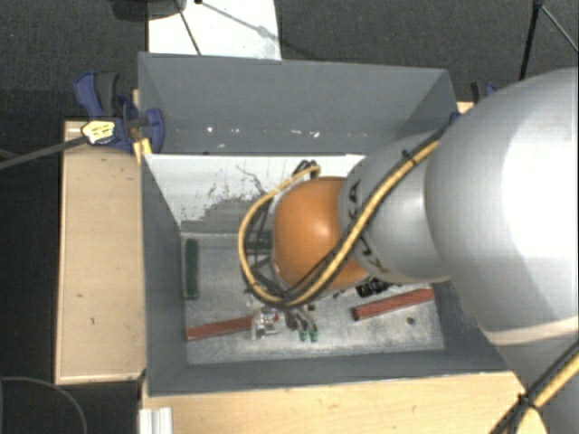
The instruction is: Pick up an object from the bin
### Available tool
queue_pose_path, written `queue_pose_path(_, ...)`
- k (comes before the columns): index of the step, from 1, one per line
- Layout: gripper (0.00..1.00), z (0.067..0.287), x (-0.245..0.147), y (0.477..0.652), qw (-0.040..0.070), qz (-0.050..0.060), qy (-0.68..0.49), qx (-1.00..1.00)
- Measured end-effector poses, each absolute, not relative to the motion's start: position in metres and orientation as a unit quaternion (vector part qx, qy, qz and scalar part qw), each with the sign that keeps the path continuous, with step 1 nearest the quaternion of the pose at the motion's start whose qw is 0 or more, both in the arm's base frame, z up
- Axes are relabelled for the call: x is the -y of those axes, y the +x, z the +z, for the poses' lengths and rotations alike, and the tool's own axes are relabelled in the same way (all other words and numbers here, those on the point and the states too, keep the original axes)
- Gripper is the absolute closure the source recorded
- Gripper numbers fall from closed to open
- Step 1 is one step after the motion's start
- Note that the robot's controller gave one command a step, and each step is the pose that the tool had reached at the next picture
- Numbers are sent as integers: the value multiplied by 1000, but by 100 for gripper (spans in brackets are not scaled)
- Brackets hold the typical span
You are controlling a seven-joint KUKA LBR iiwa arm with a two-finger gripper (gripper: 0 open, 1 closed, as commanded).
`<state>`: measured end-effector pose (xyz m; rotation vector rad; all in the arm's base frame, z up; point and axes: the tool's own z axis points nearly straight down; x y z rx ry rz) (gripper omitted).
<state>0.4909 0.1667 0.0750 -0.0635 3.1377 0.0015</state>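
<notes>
My gripper (pixel 288 322) hangs low over the bin floor near the front wall, below the orange cover. A long reddish-brown stick (pixel 215 330) lies flat on the floor, its right end reaching up to the gripper; whether they touch I cannot tell. A second reddish-brown stick (pixel 391 306) lies to the gripper's right, partly under the arm. A dark green bar (pixel 191 268) lies along the left wall, well clear of the gripper.
The big grey arm and its orange cover hide the middle and right of the bin floor. The front wall is close in front of the gripper. Bare floor shows between the green bar and the gripper.
</notes>
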Motion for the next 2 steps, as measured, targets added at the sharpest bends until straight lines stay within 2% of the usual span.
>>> queue_pose_path(1, 100, 119, -172, 497, -1, 0, -20, -1000)
queue_pose_path(2, 100, 249, -165, 495, 1, 0, -32, -999)
